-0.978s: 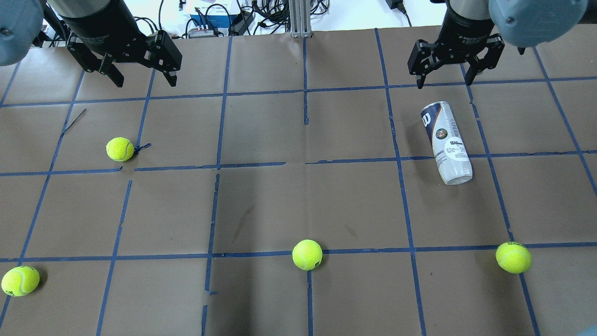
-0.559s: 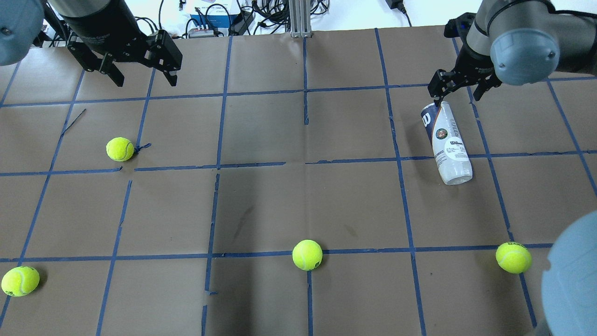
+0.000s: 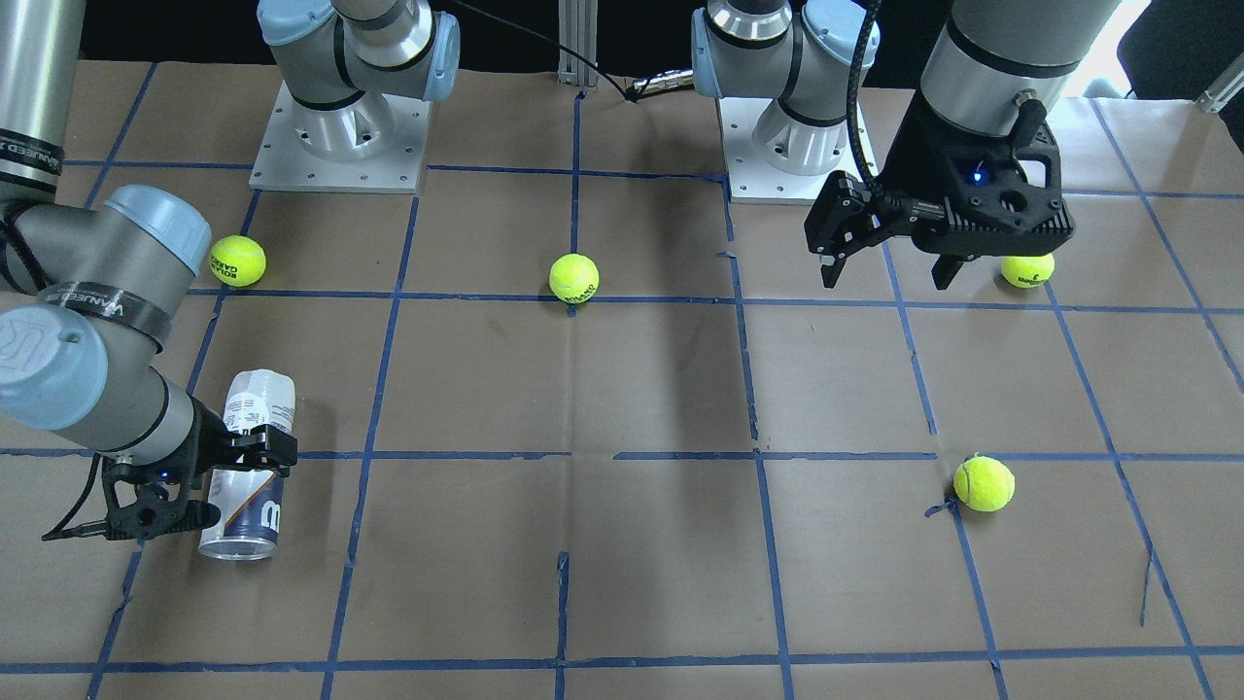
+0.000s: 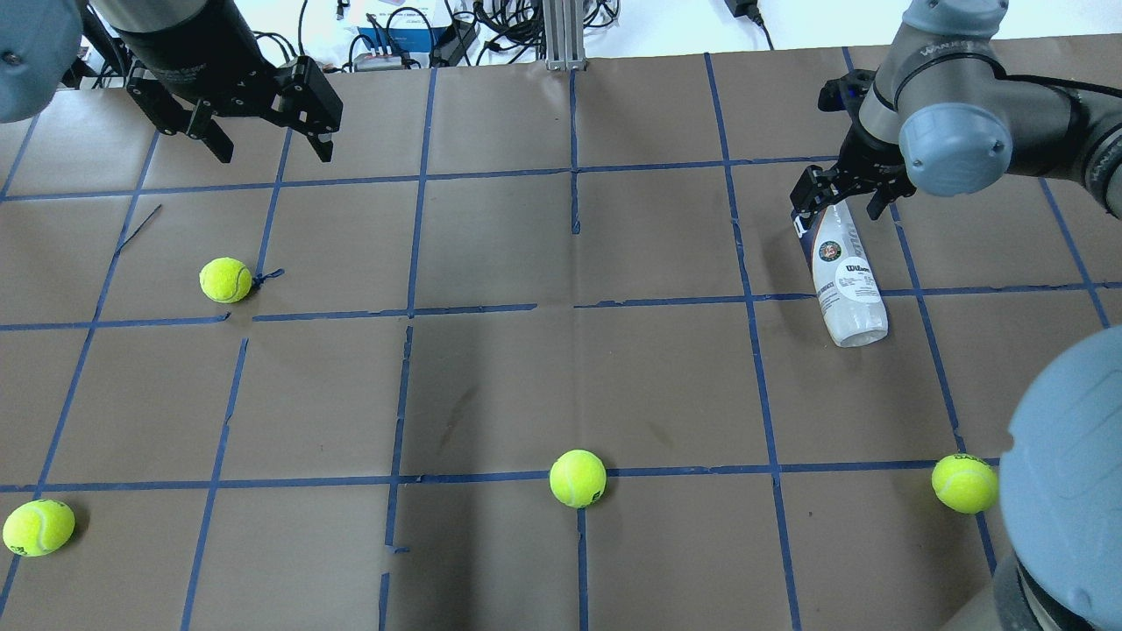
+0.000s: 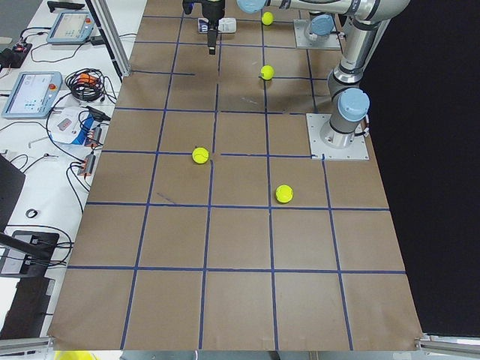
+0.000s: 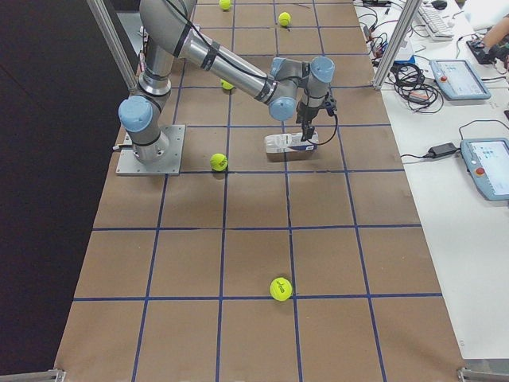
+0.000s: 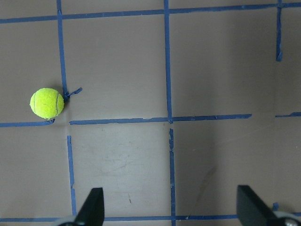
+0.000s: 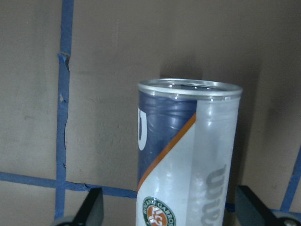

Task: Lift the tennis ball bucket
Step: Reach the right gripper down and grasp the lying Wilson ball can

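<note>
Item: tennis ball bucket (image 4: 843, 285), a clear cylinder with a white and navy label. It lies on its side on the table (image 4: 491, 386), on the robot's right, across a blue tape line. Its silvery-rimmed end points away from the robot's base. Right gripper (image 4: 837, 209): lowered at that rimmed end with its jaws spread wide, one finger on each side of the bucket. The wrist view shows a gap at both sides, so nothing is gripped. Left gripper (image 4: 272, 149): raised over the far left part of the table, jaws wide apart and holding nothing. Also on the table are five yellow-green tennis balls, all well apart from the bucket: one at left (image 4: 225, 280), one near the middle (image 4: 578, 478), one at near right (image 4: 964, 483), one at the near left corner (image 4: 39, 528) and one toward the right end. Surface: brown paper with a blue tape grid.
</note>
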`<action>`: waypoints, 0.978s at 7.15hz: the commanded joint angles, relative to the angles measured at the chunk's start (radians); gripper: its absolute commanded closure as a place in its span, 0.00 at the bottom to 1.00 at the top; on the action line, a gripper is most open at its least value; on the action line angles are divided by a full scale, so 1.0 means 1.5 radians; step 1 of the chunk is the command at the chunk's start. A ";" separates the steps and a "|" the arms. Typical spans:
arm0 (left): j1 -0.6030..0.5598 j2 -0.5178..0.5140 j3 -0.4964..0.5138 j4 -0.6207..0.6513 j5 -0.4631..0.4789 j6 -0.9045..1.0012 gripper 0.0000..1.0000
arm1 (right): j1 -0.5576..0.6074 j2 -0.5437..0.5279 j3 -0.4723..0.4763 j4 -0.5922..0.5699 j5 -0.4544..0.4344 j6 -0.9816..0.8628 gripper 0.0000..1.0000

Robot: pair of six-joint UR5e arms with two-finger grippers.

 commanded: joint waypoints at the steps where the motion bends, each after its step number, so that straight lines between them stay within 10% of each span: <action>1: -0.001 0.000 0.000 0.000 0.000 0.000 0.00 | -0.001 0.022 0.007 -0.004 -0.011 -0.024 0.00; 3: 0.000 0.000 0.000 0.000 -0.001 0.000 0.00 | -0.006 0.034 0.007 -0.016 -0.015 -0.027 0.04; 5: 0.000 0.001 -0.001 0.000 0.000 0.000 0.00 | -0.006 0.033 0.006 -0.016 -0.017 -0.024 0.36; 7: 0.010 0.001 0.001 0.000 -0.001 0.000 0.00 | -0.004 0.027 -0.001 -0.013 -0.016 -0.006 0.36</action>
